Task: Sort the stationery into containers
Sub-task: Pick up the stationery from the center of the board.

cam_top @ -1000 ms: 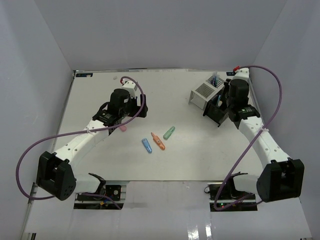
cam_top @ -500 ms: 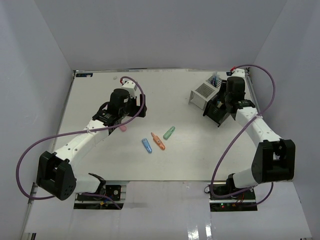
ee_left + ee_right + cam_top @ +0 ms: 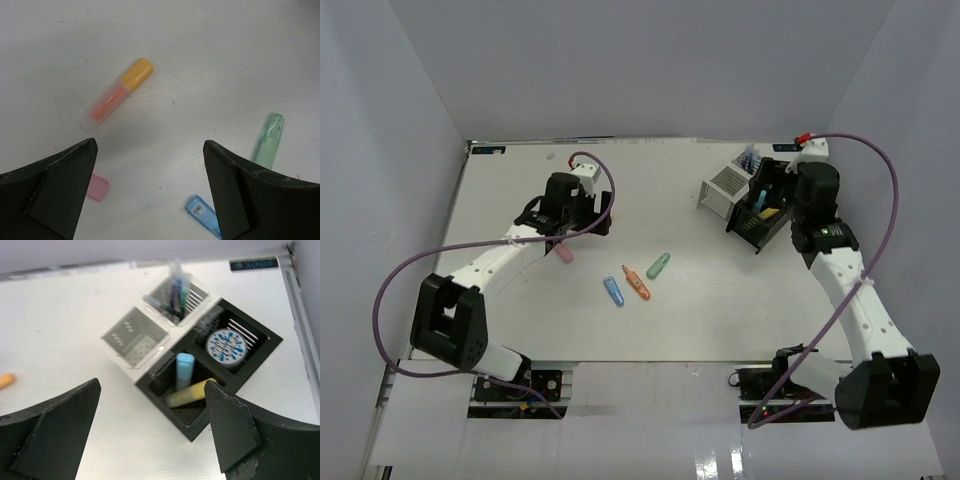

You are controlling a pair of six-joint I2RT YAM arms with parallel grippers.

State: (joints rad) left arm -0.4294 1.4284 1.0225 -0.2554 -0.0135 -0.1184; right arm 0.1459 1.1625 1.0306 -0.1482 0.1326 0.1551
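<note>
**Both grippers spread wide and hold nothing; five markers lie loose on the table**

The left gripper (image 3: pixel 150 146) has its two dark fingers (image 3: pixel 60 185) spread far apart, with only bare table (image 3: pixel 520 300) between them. In the wrist view, the end of a pink marker (image 3: pixel 98 187) shows at the inner edge of the left-hand finger. Ahead of the fingers an orange marker (image 3: pixel 121 94) lies slantwise, its capped end pointing away. A green marker (image 3: pixel 269 140) and the loose blue marker (image 3: pixel 202 214) lie close to the other finger. From above, the pink one sits just beside the gripper. Three others cluster mid-table, blue and a second orange one side by side and green a little apart to the right.

The right gripper (image 3: pixel 152 386) is likewise opened wide and grips nothing. It hangs over the black box (image 3: pixel 748 230). The box's near compartment holds the boxed blue marker (image 3: pixel 184 367) and a yellow marker (image 3: pixel 192 392), which lean against each other. The neighbouring compartment holds the round blue-white roll (image 3: pixel 227 347). The white box (image 3: pixel 135 335) stands touching the black one. Thin pens (image 3: pixel 175 295) stand upright in its far compartment, and the perforated floor of its other compartment shows.
</note>
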